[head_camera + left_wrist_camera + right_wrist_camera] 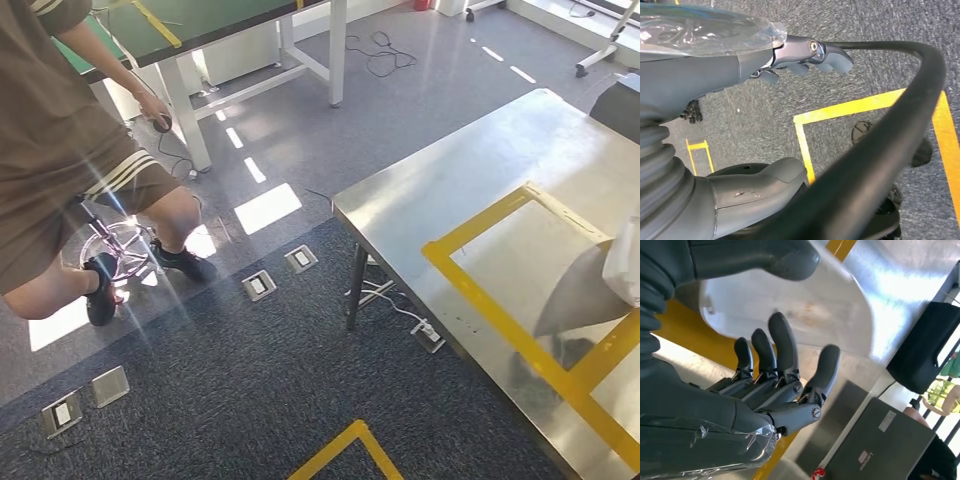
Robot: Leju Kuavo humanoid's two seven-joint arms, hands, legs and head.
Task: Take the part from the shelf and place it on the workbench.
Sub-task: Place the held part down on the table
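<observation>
Basically the placing step: the part (577, 295), a curved whitish plastic-looking piece, is over the right side of the steel desk (453, 190), across the near strip of the yellow tape frame (483, 290). A shadow beneath suggests it is not yet set down. In the right wrist view the right hand (783, 385) is open at the part, with the thumb and fingers spread apart. Next move likely calls for lowering it flat inside the frame, then drawing the hand away. No bin or tray here; the tape frame is the only marked spot. Left hand (791, 60) hangs over the carpet, fingers straight, thumb apart, holding nothing. A person (45, 150) sits far left.
</observation>
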